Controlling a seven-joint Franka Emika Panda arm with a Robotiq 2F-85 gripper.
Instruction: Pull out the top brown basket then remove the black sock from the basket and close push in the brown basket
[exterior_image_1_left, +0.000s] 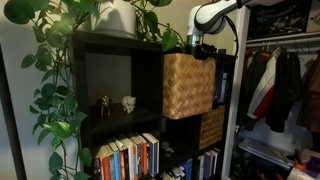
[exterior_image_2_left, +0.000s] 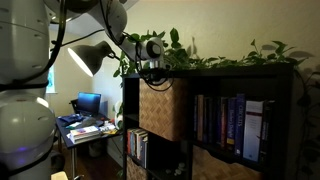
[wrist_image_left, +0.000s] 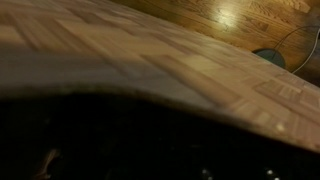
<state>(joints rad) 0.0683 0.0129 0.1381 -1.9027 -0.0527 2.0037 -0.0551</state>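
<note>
The claw (exterior_image_1_left: 200, 48) hangs open inside the basket (exterior_image_1_left: 188, 85). Groping blind, it could snag the weave or tip the basket off the shelf (exterior_image_1_left: 115, 70)

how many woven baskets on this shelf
3: the top brown basket sticks out of an upper cubby, and two darker baskets sit in shadow in lower cubbies. More could be hidden outside the frame.
</note>
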